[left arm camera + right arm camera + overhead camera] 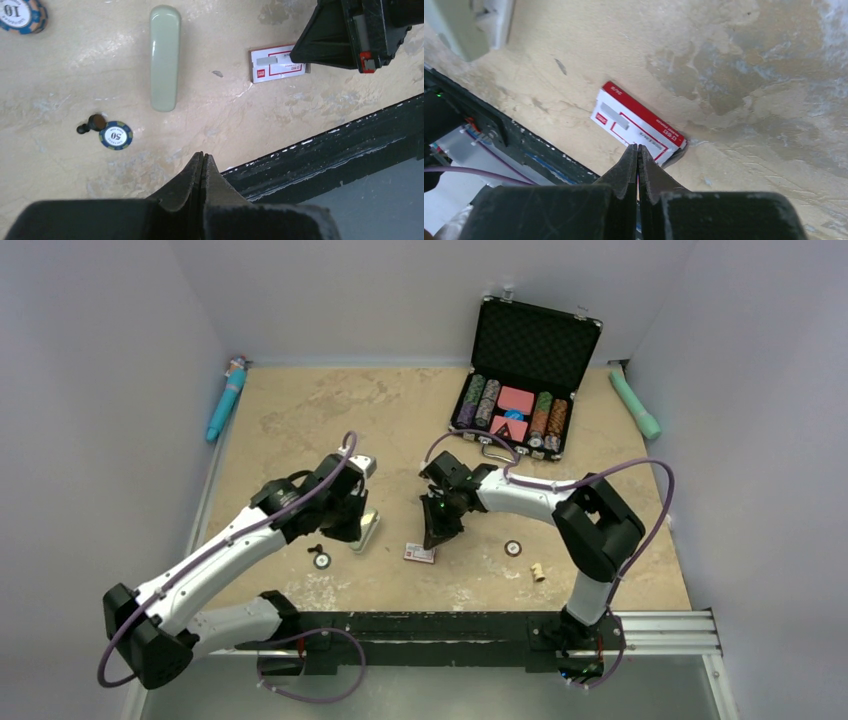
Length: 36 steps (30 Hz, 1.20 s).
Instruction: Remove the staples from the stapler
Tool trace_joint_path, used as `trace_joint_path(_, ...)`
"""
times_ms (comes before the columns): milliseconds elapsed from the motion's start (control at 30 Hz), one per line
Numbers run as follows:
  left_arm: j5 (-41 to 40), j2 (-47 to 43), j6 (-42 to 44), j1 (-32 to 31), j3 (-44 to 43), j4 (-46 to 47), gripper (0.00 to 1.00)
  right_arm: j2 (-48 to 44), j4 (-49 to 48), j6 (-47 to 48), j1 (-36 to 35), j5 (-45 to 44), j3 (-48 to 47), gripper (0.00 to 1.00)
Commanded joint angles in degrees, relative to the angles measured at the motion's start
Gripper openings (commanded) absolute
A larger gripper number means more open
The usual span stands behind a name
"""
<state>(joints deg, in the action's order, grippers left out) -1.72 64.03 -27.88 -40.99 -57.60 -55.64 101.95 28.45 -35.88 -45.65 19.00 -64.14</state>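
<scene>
The pale green stapler (165, 57) lies flat on the table; in the top view (366, 530) it is partly under my left arm. My left gripper (202, 155) is shut and empty, above the table near the stapler's end. My right gripper (638, 147) is shut, with its tips just above the small red-and-white box (639, 125). A small grey strip shape (616, 117) shows on the box's white face. I cannot tell whether it is the loose staples or print. A tiny grey sliver (216, 74) lies between the stapler and the box.
An open black case of poker chips (520, 380) stands at the back. Loose chips (322, 561) (513, 548) and a small cork-coloured piece (538, 571) lie near the front. A blue tube (226, 400) is at the left wall and a green one (636, 405) at the right. The black rail (450, 625) runs along the near edge.
</scene>
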Motion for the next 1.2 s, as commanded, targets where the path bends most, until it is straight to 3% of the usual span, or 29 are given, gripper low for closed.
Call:
trace_joint_path(0,-4.0,-5.4,0.8,0.3,2.5,-2.9,0.0,0.1,-3.1,-0.2,-0.1,0.2,2.9,0.0)
trace_joint_path(467,-6.0,-7.8,1.0,0.2,3.2,-1.7,0.0,1.9,-5.8,-0.6,-0.1,-1.1,7.0,0.0)
trace_joint_path(667,-6.2,-8.0,1.0,0.2,3.4,-1.4,0.0,-2.5,-1.2,0.1,-0.1,-2.4,2.6,0.0)
trace_joint_path(800,-6.2,-8.6,0.9,0.2,3.5,-1.3,0.0,-5.7,4.5,1.3,-0.1,-3.3,-4.6,0.16)
trace_joint_path(1000,-6.5,-8.7,0.8,0.0,3.5,-1.3,0.0,-9.6,11.2,1.6,-0.1,-6.9,-11.5,0.26)
trace_joint_path(1067,-6.7,-9.1,0.8,-0.2,3.6,-1.4,0.0,-12.1,11.7,1.2,-0.1,-8.0,-11.9,0.43)
trace_joint_path(1100,-6.7,-9.4,0.8,-0.3,3.6,-1.3,0.04,-13.9,11.7,0.9,-0.1,-8.5,-11.9,0.52)
trace_joint_path(1167,-6.7,-10.6,0.7,-0.4,3.9,-1.0,0.29,-16.9,11.5,0.4,-0.1,-10.2,-11.8,0.63)
